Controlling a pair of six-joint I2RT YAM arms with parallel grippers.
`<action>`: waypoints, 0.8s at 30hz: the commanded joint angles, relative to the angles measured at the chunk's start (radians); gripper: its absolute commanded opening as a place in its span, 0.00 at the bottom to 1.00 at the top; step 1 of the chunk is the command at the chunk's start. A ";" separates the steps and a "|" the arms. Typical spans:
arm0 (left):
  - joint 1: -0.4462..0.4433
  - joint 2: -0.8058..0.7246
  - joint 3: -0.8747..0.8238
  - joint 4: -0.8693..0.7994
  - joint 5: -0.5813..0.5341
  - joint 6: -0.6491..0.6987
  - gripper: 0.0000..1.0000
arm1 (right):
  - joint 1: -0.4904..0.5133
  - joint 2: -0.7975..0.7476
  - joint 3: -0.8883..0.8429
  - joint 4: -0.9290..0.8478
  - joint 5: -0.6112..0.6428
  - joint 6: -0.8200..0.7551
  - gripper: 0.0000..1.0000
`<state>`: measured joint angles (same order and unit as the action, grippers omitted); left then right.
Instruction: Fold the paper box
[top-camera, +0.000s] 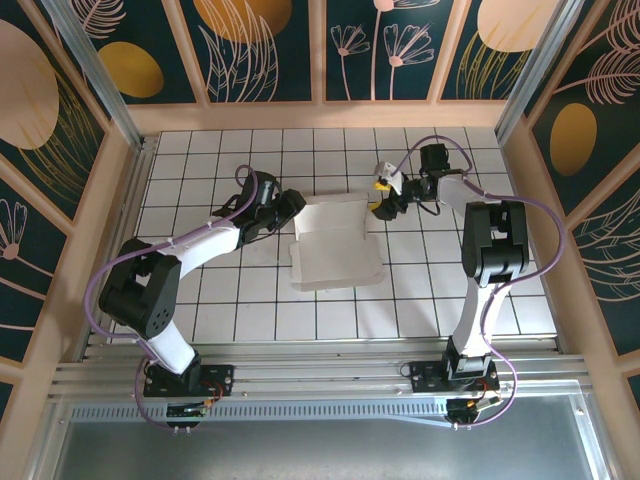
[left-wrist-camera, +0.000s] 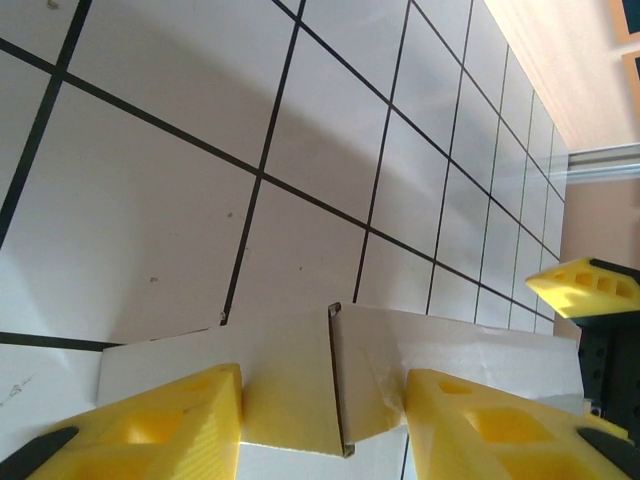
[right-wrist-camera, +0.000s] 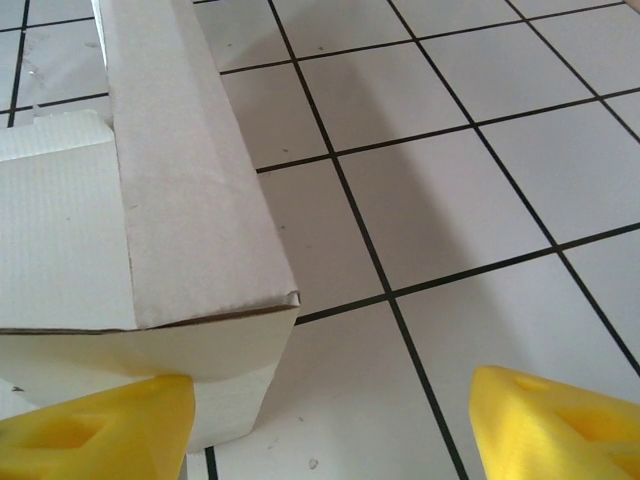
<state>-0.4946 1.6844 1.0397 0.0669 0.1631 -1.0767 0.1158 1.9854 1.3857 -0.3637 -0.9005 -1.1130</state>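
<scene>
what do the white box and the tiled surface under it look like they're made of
Paper box: thin white cardboard, matte; fine ribbing on one flap and a brownish raw cut edge suggest light corrugated board. Table: smooth white top with black grid lines and small scuffs; possibly a printed laminate or sheet rather than real tiles.

Paper box (top-camera: 335, 245): plain white thin cardboard, part-folded into a shallow rect. tray, open side up, approx. mid tiled table (top-camera: 250, 320). Both side walls stand up; far panel is raised, near edge splays outward. Left wrist view: box wall (left-wrist-camera: 290, 385) w/ overlapping tab, dark cut edge at the seam. Right wrist view: upright corner wall (right-wrist-camera: 190, 200), crisp crease, ribbed texture on the adjoining panel.
</scene>
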 joint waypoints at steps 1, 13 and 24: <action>-0.016 0.013 0.002 -0.008 0.053 -0.002 0.45 | 0.057 0.017 0.013 -0.092 -0.081 -0.024 0.78; -0.016 -0.004 -0.004 -0.004 0.050 -0.004 0.45 | 0.040 -0.132 -0.127 -0.011 0.052 0.088 0.78; -0.017 -0.029 -0.022 0.002 0.041 -0.007 0.45 | 0.038 -0.190 -0.184 -0.082 0.055 0.112 0.78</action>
<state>-0.4915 1.6829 1.0321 0.0639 0.1604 -1.0771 0.1356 1.8404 1.2148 -0.3973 -0.8375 -1.0336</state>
